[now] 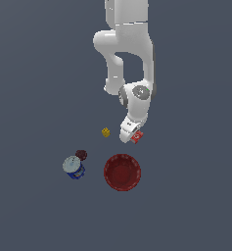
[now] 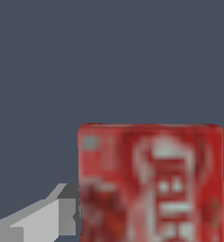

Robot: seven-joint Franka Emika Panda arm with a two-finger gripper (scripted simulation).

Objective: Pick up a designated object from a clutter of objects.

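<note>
Filling much of the wrist view, the small red box [image 2: 150,182] shows a blurred face with white lettering, and grey fingers [image 2: 47,220] stand at both of its sides, one broad on one side and a sliver of the other just at the opposite edge. The fingers appear to meet the box's sides, so the gripper [image 2: 146,217] looks clenched on the box, though the blur leaves the contact itself hard to confirm.

In the exterior view the red box [image 1: 137,137] sits at the tip of the gripper [image 1: 129,135], tilted, on its side toward the exterior view's right. Whether it rests on the dark grey floor [image 1: 196,196] or hangs just above it cannot be told. The white arm [image 1: 129,59] comes down from the top of that view and bends at the wrist above the box.

Near the box, toward the exterior view's left, lies the tiny yellow cube [image 1: 105,132]. Below the box in that view stands the round red bowl [image 1: 122,172], open side up, close to the box but apart from it. Farther to the exterior view's left stands the blue can [image 1: 74,167] with its pale lid, and the dark red ball [image 1: 81,155] is just beside the can, seemingly touching it.
</note>
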